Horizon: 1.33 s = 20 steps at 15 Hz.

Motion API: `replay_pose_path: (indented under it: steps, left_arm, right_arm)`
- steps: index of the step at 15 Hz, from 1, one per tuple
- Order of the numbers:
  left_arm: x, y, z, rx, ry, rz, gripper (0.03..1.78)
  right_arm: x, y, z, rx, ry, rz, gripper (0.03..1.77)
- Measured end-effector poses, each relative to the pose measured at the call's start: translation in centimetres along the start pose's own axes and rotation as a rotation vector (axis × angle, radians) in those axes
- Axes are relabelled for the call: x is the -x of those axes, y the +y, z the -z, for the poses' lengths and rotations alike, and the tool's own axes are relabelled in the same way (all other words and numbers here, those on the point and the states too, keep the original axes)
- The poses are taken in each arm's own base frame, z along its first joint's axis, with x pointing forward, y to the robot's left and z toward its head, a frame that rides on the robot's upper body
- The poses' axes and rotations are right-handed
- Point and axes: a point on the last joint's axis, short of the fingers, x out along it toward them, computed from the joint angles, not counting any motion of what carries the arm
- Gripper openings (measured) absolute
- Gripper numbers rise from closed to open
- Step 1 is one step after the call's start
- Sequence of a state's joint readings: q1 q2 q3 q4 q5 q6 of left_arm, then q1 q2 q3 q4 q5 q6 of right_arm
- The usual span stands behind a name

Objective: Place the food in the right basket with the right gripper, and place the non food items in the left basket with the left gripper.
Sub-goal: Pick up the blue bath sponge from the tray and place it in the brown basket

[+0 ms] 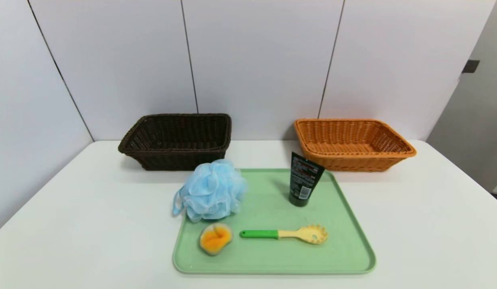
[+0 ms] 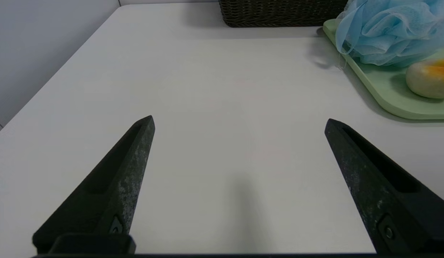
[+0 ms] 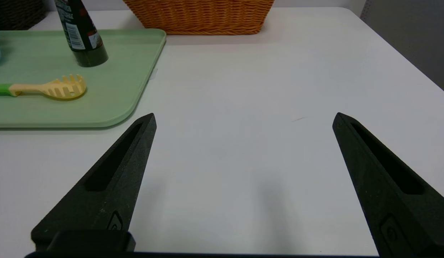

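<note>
On a green tray (image 1: 344,245) lie a blue bath pouf (image 1: 212,189), a black tube (image 1: 303,180) standing on its cap, a yellow pasta spoon with a green handle (image 1: 288,234) and a round orange-and-cream pastry (image 1: 215,238). The dark brown left basket (image 1: 178,140) and the orange right basket (image 1: 352,143) stand behind the tray. My left gripper (image 2: 239,122) hangs open over bare table left of the tray, holding nothing. My right gripper (image 3: 243,118) hangs open over bare table right of the tray, also holding nothing. Neither gripper shows in the head view.
The white table (image 1: 72,208) ends at a wall behind the baskets. In the left wrist view the pouf (image 2: 390,30) and pastry (image 2: 429,79) sit at the tray's left side. In the right wrist view the tube (image 3: 82,34) and spoon (image 3: 53,89) lie on the tray.
</note>
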State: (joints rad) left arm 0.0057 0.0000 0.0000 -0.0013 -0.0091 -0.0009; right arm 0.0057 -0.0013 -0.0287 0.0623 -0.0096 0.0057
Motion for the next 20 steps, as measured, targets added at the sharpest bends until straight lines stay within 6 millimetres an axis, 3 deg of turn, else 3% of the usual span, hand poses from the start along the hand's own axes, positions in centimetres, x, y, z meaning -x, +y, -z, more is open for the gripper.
replay_pose_path:
  steps: [10, 16, 20]
  left_arm:
    - [0.2, 0.0, -0.4, -0.006, -0.003, 0.011, 1.69]
    - [2.2, -0.1, -4.6, 0.071, 0.136, 0.051, 1.69]
    - [0.7, -0.2, -9.8, 0.105, 0.233, 0.049, 1.69]
  right_arm:
    - [0.1, 0.0, -0.4, 0.002, -0.012, 0.0, 1.7]
    - [2.1, 0.0, -4.3, -0.003, 0.011, -0.02, 1.7]
    - [1.3, 0.0, -9.1, -0.004, 0.042, -0.03, 1.7]
